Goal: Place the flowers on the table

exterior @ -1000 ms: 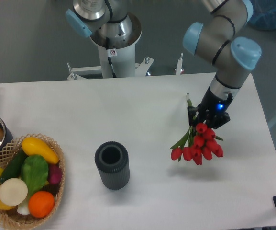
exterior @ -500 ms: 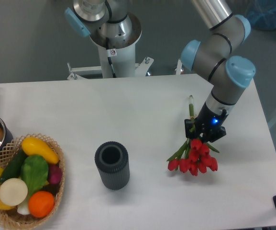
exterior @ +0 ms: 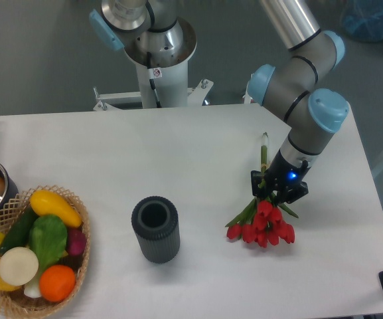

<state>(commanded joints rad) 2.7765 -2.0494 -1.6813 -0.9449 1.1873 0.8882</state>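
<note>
Flowers: red tulip heads bunched, green stems | gripper: clamped on stems | over table

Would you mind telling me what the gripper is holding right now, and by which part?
The gripper holds the flowers by their green stems, just above the red heads.

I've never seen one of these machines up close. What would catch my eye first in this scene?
Most likely the flowers, a bright red bunch of tulips right of centre on the white table, with the gripper closed on their green stems. Next, the wicker basket of colourful vegetables at the lower left corner, and the dark ribbed cylinder standing upright near the middle.
</note>
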